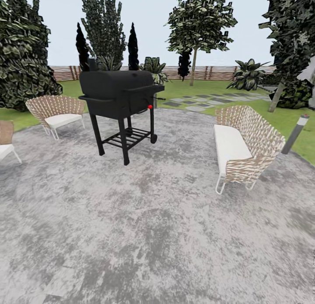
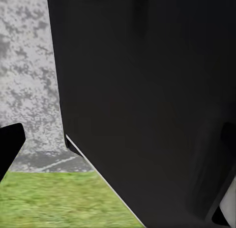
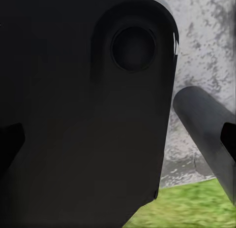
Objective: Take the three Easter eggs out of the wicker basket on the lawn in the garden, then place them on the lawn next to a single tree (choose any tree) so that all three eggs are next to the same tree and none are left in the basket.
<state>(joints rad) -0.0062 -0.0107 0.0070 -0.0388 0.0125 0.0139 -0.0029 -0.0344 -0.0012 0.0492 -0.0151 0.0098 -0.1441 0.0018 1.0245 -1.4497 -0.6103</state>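
Observation:
The Easter eggs and the wicker basket are out of view. The lawn lies beyond a grey paved patio. A tree with a straight pale trunk stands at the back near the slat fence. Another pale trunk leans at the far right. In the left wrist view my left gripper is open, a dark fingertip at the frame's edge, with a black body panel and a strip of grass behind. My right gripper is open too, in front of a black panel.
A black barbecue grill stands on the patio ahead left. A wicker sofa is at the right, a wicker chair at the left, another chair at the left edge. A grey bollard lamp stands further right, and stepping stones lie at the back.

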